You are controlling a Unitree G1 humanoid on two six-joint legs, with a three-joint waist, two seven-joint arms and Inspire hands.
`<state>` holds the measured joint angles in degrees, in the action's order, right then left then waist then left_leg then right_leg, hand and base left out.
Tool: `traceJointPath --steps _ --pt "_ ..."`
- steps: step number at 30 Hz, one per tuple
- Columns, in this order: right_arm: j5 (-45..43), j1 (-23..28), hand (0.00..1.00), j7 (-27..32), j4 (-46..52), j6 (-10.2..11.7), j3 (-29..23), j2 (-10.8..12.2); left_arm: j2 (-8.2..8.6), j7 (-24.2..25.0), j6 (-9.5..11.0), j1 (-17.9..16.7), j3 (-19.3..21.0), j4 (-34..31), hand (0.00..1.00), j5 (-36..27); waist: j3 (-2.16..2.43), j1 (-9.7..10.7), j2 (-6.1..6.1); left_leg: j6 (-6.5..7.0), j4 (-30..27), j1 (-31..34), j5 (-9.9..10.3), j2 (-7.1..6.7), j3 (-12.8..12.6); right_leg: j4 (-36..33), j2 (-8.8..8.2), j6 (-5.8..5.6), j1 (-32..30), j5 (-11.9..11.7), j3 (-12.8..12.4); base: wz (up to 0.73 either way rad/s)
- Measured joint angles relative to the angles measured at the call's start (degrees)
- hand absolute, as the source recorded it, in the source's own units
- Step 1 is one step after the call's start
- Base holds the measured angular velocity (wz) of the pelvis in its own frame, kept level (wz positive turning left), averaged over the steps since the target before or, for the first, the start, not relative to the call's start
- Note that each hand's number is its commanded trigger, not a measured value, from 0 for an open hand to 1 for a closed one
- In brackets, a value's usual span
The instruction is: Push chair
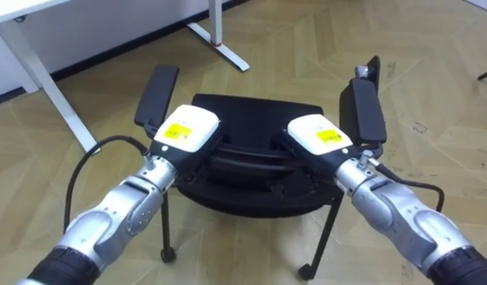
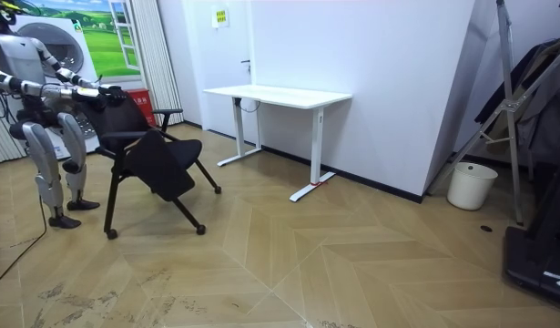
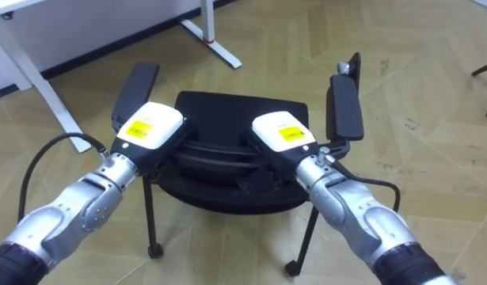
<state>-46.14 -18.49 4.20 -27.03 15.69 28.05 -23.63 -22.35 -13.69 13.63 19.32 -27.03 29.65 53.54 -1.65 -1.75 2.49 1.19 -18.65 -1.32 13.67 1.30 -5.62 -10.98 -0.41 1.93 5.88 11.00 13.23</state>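
The left robot hand [image 1: 185, 129], its white back carrying a yellow label, lies on the top edge of the backrest of a black office chair with padded armrests and thin metal legs [image 1: 251, 111]. The right robot hand [image 1: 318, 134], of the same white-and-yellow look, lies on the same edge further to the right. Both meet the backrest from behind. Whether either robot hand has closed on the edge or only presses against it cannot be told, since the far side of each is hidden by the backrest.

The chair's flat black left armrest [image 1: 157, 99] stands just outside the left robot hand, and its right armrest [image 1: 367, 107] just outside the right one. The dark seat lies ahead between them. The legs end in small castors [image 1: 168, 255] on a light wooden parquet floor [image 1: 433, 71].

In the room view the robot stands upright at the left, directly behind the chair, with both arms stretched forward to it. Beyond the chair, against a white wall, stands a white flat-topped bench on white metal legs [image 2: 280, 94]. A white bucket [image 2: 471, 185] sits well apart, toward that view's right.
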Motion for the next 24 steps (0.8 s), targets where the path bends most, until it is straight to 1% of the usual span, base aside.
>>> traceJointPath --steps 1,2,4,6,8,9,10,11,12,13,14,15,16,17,18,19,20,21,22,23,24 --pt "-0.06 -0.49 1.00 0.10 -0.51 0.01 0.00 0.23 0.10 -0.36 0.24 0.35 0.01 1.02 1.00 -0.07 -0.33 0.38 0.06 -0.31 -2.32 1.30 0.20 0.20 -0.48 -0.31 -0.12 0.41 -0.01 0.31 0.83 0.28" --pt "-0.06 -0.75 1.00 0.38 -0.88 0.00 -0.01 0.27 0.61 -0.62 0.26 0.90 0.02 1.99 1.00 -0.07 -0.53 0.57 0.01 -0.82 -4.64 2.31 0.54 0.63 -1.03 -1.33 -0.16 0.67 -0.41 0.87 1.30 0.25" --pt "-0.79 -1.21 1.00 0.64 -1.32 -0.04 -0.02 0.56 0.95 -0.83 0.24 1.32 0.21 2.77 1.00 -0.07 -0.63 0.41 -0.09 -1.16 -7.45 3.97 0.98 1.53 -2.33 -3.48 -0.08 1.27 -1.49 1.83 1.34 0.04" --pt "-1.07 -1.62 1.00 0.65 -1.54 -0.06 -0.02 0.73 0.96 -1.08 0.24 1.48 0.23 3.11 1.00 -0.47 -0.73 0.67 -0.35 -1.37 -11.06 6.00 1.18 2.03 -2.27 -5.46 -0.11 1.64 -2.46 2.88 1.44 0.09" --pt "-1.71 -2.18 1.00 0.65 -1.55 -0.06 -0.01 0.82 0.91 -1.63 0.15 1.42 0.19 3.32 1.00 -1.17 -0.78 1.49 -0.56 -1.38 -16.17 9.09 1.17 2.58 -2.52 -7.67 -0.46 2.32 -3.53 4.82 2.19 0.18" --pt "-1.89 -2.33 1.00 0.65 -1.57 -0.06 0.02 0.80 0.94 -1.74 0.13 1.43 0.18 3.32 1.00 -1.39 -0.79 1.45 -0.54 -1.38 -17.46 9.95 1.18 2.82 -2.79 -8.31 -0.54 2.56 -3.88 5.47 2.22 0.15" --pt "-2.25 -2.39 1.00 0.85 -1.71 -0.05 0.02 0.82 1.08 -1.82 0.05 1.47 0.09 3.45 1.00 -1.57 -0.93 1.27 -0.67 -1.42 -20.85 11.82 1.09 3.30 -2.89 -9.70 -0.58 2.91 -4.43 6.32 2.16 0.15" --pt "-2.36 -2.28 1.00 0.87 -1.79 -0.01 0.02 0.73 1.27 -1.84 0.02 1.90 -0.04 3.65 1.00 -1.63 -0.89 1.41 -0.64 -1.49 -22.16 13.79 1.69 3.04 -2.32 -10.92 -0.54 3.02 -4.90 7.47 1.48 0.20" --pt "-2.36 -2.20 1.00 0.87 -1.78 0.08 0.02 0.55 1.46 -1.84 0.04 1.96 -0.14 3.85 1.00 -1.73 -0.93 1.75 -0.63 -1.59 -21.28 15.00 1.80 2.94 -1.95 -11.27 -0.45 2.83 -4.99 7.94 1.32 0.14" --pt "-2.38 -2.17 1.00 0.86 -1.99 0.44 0.01 0.26 1.83 -1.83 0.10 1.94 -0.20 4.25 1.00 -1.94 -0.91 1.89 -1.04 -1.92 -18.67 17.57 1.58 3.11 -1.96 -11.78 -0.47 2.63 -5.04 8.39 1.25 -0.11" --pt "-2.58 -2.09 1.00 0.87 -2.52 0.69 0.08 0.24 2.29 -1.84 0.14 1.52 -0.28 4.79 1.00 -2.20 -0.67 1.62 -1.65 -2.38 -14.23 19.01 0.32 3.13 -2.26 -11.86 -0.55 2.58 -4.85 8.53 1.36 -0.28" --pt "-2.90 -1.96 1.00 0.89 -2.83 0.93 0.09 0.24 2.58 -1.84 0.18 1.23 -0.28 5.07 1.00 -2.20 -0.37 1.37 -2.03 -2.42 -11.56 19.21 -0.62 3.26 -2.23 -11.94 -0.56 2.47 -4.58 8.81 1.28 -0.37" --pt "-3.37 -1.64 1.00 1.08 -3.37 1.20 0.09 0.41 2.95 -1.86 0.22 0.71 -0.28 5.32 1.00 -2.13 -0.15 0.99 -2.20 -1.41 -8.77 19.54 -4.49 3.06 -2.10 -12.49 -0.81 1.90 -3.84 9.57 0.73 -0.26" --pt "-3.55 -1.32 1.00 1.36 -3.43 1.32 0.09 0.45 2.93 -1.93 0.39 0.42 -0.28 5.32 1.00 -2.11 0.23 0.88 -2.21 -0.47 -7.85 19.12 -6.50 2.59 -2.18 -13.24 -1.38 0.99 -3.85 10.49 0.20 -0.16" --pt "-3.72 -1.33 1.00 1.68 -3.44 1.33 0.08 0.45 2.87 -1.98 0.49 0.56 -0.24 5.32 1.00 -2.11 0.25 0.88 -2.02 -0.07 -7.52 18.95 -6.91 2.12 -2.24 -13.56 -1.75 0.71 -3.96 10.73 0.00 -0.09" --pt "-4.25 -1.41 1.00 2.75 -3.38 1.33 0.06 0.46 2.76 -1.99 0.54 1.04 -0.17 5.30 1.00 -2.14 0.40 0.83 -1.69 0.45 -7.50 18.86 -7.18 1.55 -2.55 -14.11 -2.35 0.13 -4.37 11.16 -0.44 -0.11" --pt "-5.11 -1.62 1.00 3.97 -3.32 1.33 -0.11 0.48 2.56 -1.99 0.69 1.60 -0.07 5.18 1.00 -2.19 0.49 0.66 -1.58 1.25 -7.86 18.93 -7.05 1.01 -3.27 -15.05 -3.11 -0.50 -4.94 11.56 -1.12 -0.16" --pt "-5.53 -1.64 1.00 4.52 -3.37 1.31 -0.16 0.51 2.51 -1.96 0.76 1.81 -0.07 5.20 1.00 -2.20 0.48 0.44 -1.33 1.84 -8.05 18.82 -6.80 0.87 -4.01 -15.54 -3.57 -0.81 -5.13 11.89 -1.62 -0.28" --pt "-6.18 -1.83 1.00 5.11 -3.42 1.25 -0.25 0.48 2.52 -1.95 0.87 2.14 -0.05 5.21 1.00 -2.20 0.68 -0.17 -0.85 2.51 -8.48 18.67 -6.15 0.38 -5.37 -16.74 -4.71 -1.44 -5.73 12.69 -2.45 -0.27" --pt "-6.21 -2.14 1.00 5.55 -3.59 1.23 -0.25 0.35 2.49 -1.94 0.97 2.61 -0.06 5.24 1.00 -2.21 0.70 -0.24 -0.35 3.28 -8.67 18.41 -5.17 -0.67 -5.93 -18.13 -6.03 -2.30 -6.15 13.42 -2.60 -0.23" --pt "-6.20 -2.36 1.00 5.66 -3.63 1.16 -0.26 0.32 2.47 -1.94 0.97 2.90 -0.06 5.23 1.00 -2.21 0.81 -0.19 -0.09 3.58 -8.78 18.28 -4.74 -1.29 -6.32 -19.37 -6.75 -2.72 -6.56 13.95 -2.72 -0.12"
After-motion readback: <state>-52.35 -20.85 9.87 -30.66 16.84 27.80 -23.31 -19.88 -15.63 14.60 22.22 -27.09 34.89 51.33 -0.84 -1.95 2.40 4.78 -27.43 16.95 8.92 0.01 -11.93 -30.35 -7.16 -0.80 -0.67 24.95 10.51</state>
